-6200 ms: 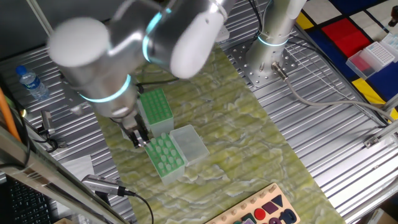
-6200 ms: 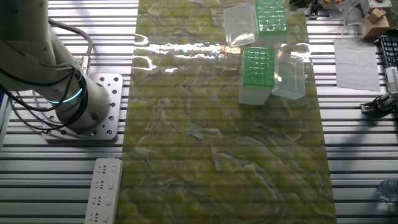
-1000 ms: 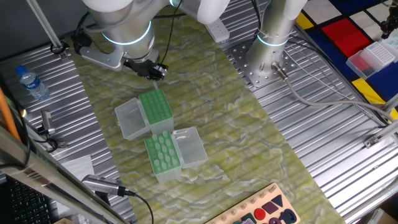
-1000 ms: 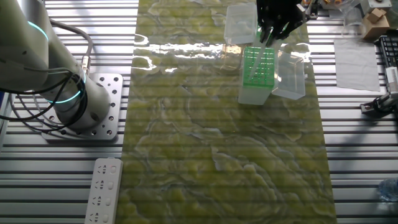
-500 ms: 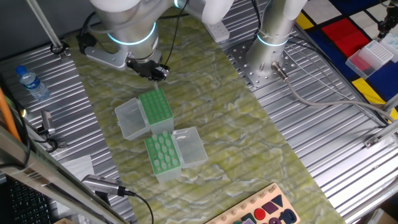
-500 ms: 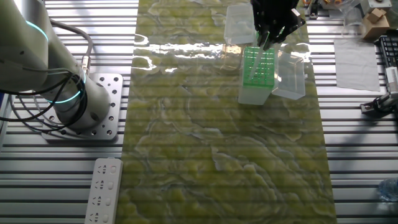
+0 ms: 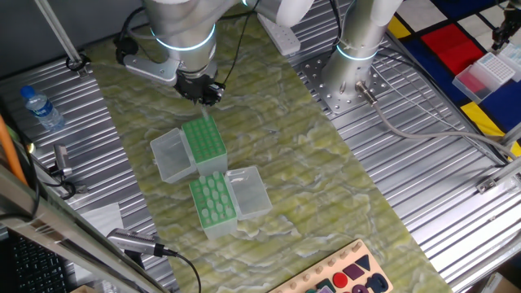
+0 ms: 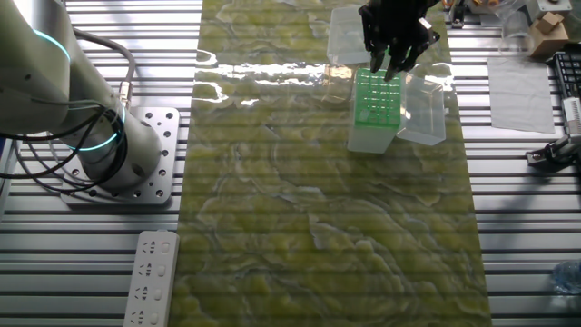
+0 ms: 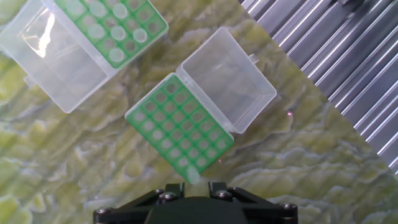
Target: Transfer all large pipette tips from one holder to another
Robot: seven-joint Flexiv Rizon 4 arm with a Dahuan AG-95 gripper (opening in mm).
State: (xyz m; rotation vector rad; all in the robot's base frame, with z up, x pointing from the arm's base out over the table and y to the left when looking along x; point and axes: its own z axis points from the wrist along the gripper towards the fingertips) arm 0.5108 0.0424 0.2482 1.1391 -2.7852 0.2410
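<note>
Directly below the gripper, a large pipette tip is being held, pinched, over the nearer green rack; it should be lowered vertically, centred on one empty hole.

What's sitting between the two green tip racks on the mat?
Nothing: in the hand view, only bare mat separates the rack below the gripper from the other rack.
</note>
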